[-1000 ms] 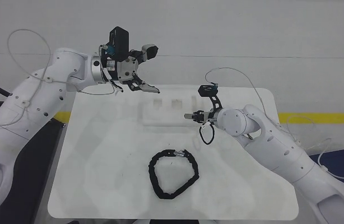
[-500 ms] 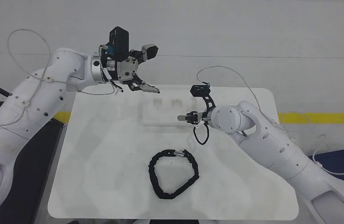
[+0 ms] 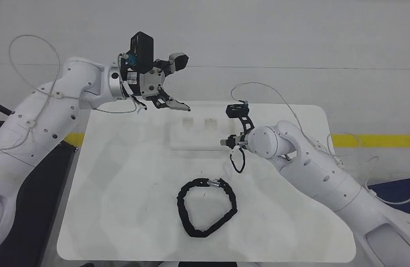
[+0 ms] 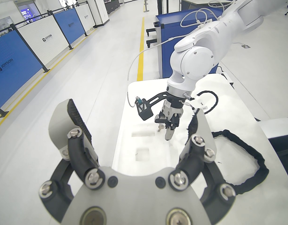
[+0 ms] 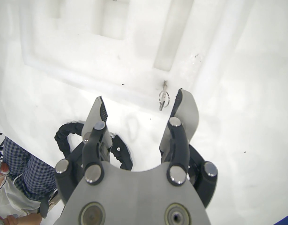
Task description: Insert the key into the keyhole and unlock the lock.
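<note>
right arm closes in on the key, nothing grabbed yet

over on the left, the left gripper [image 3: 179, 83] hangs above the table's back edge, left of centre, fingers spread wide with nothing between them. it hasn't budged in the last second. next along, the white foam tray [image 3: 185, 141] sits at the back of the table. in front of it the black chain lock [image 3: 185, 212] lies looped mid-table, in the same spot as before and untouched.

the action is on the right. the right arm has slid in toward the tray's right end and tipped its wrist down over it. the key [image 5: 163, 97], on its little ring, stands at the tray's edge there. the right gripper [image 5: 141, 98] has its fingers parted, with the key between the tips, close by one of them and not pinched.

to my eye the pickup is lined up: close on the key, lift, then carry it to the lock. the key is thin and stands upright, so an off-centre squeeze could nudge it aside. which way the keyhole faces, i can't make out.
</note>
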